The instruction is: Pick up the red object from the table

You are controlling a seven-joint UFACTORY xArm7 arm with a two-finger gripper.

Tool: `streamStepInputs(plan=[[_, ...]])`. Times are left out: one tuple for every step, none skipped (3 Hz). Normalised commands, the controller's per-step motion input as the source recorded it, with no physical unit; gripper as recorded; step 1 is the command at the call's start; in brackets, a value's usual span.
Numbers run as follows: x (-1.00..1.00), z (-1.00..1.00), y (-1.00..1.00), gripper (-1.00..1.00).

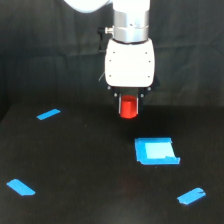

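Observation:
The red object [129, 107] is a small red-orange cylinder held upright between the fingers of my gripper [129, 104]. The gripper is shut on it and holds it above the black table [85, 165]; a faint red reflection shows on the table below. The gripper's white body hangs from the arm at the top centre of the exterior view. The dark fingers are mostly hidden against the black backdrop.
A blue square patch [156, 151] lies on the table below and to the exterior view's right of the gripper. Blue tape strips lie at the left back [48, 114], front left [21, 187] and front right [191, 196]. A black curtain hangs behind.

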Motion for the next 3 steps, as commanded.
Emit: streamStepInputs(plan=[[-0.18,0.36,-0.04,-1.00],[0.02,0.40,0.03,-0.92],[-0.01,0.23,-0.05,-0.99]])
